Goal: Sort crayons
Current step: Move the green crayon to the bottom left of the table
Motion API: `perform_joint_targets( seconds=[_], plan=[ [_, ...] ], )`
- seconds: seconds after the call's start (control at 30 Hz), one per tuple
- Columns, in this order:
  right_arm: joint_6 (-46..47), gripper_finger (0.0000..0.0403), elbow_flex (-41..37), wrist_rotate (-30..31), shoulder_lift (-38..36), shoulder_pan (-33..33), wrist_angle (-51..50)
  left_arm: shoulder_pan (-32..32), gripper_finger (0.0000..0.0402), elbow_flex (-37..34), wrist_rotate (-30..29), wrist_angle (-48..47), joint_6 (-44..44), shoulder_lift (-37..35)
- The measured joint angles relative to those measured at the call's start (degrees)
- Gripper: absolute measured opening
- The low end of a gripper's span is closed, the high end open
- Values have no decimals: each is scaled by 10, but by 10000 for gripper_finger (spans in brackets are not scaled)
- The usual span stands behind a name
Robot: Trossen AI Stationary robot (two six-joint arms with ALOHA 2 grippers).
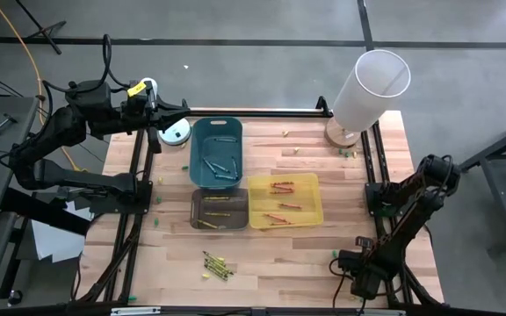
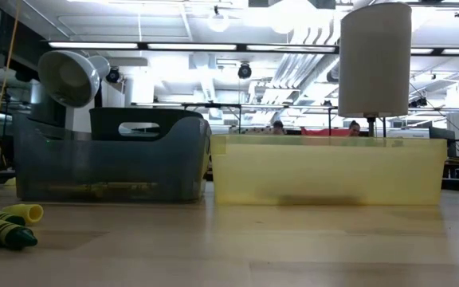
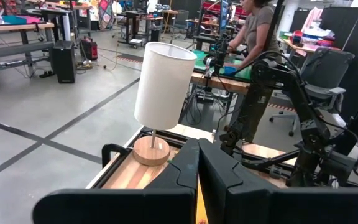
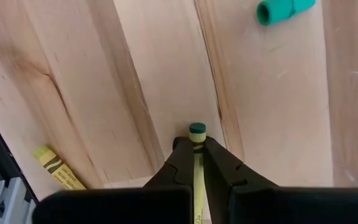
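Right end effector (image 4: 196, 163), near right table (image 4: 166, 68) corner: pinching one green crayon (image 4: 197, 155) for sorting. Left end effector (image 3: 198, 163), far left: pressed together, idle.

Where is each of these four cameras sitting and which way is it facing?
High view: above, looking straight down on the table; both arms show.
Low view: at table height, level across at the grey bin and yellow bin; no arm shows.
Left wrist view: on the left arm, past the shut left gripper toward the lamp.
Right wrist view: looking down; right gripper shut on a crayon.
Shared: high, low and left wrist views show the lamp.
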Motion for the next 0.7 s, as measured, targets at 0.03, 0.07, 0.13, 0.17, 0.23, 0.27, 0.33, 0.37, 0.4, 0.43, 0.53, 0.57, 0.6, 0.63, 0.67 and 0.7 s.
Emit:
perform_joint_targets(
  seconds=[0.03, 0.07, 0.13, 0.17, 0.23, 0.27, 0.33, 0.37, 0.4, 0.43, 0.53, 0.57, 0.6, 0.63, 0.67, 0.7],
  plan=[
    [6, 0, 0, 2, -8, 0, 0, 0, 0, 0, 0, 0, 0, 0],
    [12, 0, 0, 6, -16, 0, 0, 0, 0, 0, 0, 0, 0, 0],
    [22, 0, -3, 23, -35, 1, -11, 0, 0, 0, 0, 0, 0, 0],
    [24, 0, -3, 32, -49, 0, -16, 0, 0, 0, 0, 0, 0, 0],
    [24, 0, -2, 47, -79, -1, -14, 0, 0, 0, 0, 0, 0, 0],
    [24, 0, -2, 54, -95, -2, -16, 0, 0, 0, 0, 0, 0, 0],
    [20, 0, -2, 66, -128, -8, -18, 0, 0, 0, 0, 0, 0, 0],
    [11, 0, -2, 71, -147, -14, -17, 0, 0, 0, 0, 0, 0, 0],
    [-3, 0, -2, 78, -167, -23, -17, 0, 0, 0, 0, 0, 0, 0],
    [-22, 0, -1, 82, -187, -34, -17, 0, 0, 0, 0, 0, 0, 0],
    [-101, 0, -1, 100, -248, -86, -17, 0, 0, 0, 0, 0, 1, 0],
    [-130, 0, 0, 110, -267, -111, -16, 0, 0, 0, 0, 0, 5, 0],
    [-163, 0, 0, 122, -284, -140, -13, 0, 0, 0, 0, 0, 9, 0],
    [-195, 0, 0, 136, -299, -169, -8, 0, 0, 0, 0, 0, 14, 0],
    [-232, 0, 0, 150, -311, -200, 1, 0, 0, 0, 0, 0, 14, 0],
    [-269, 0, 0, 160, -321, -233, 16, 0, 0, 0, 0, 0, 14, 0]
  ],
)
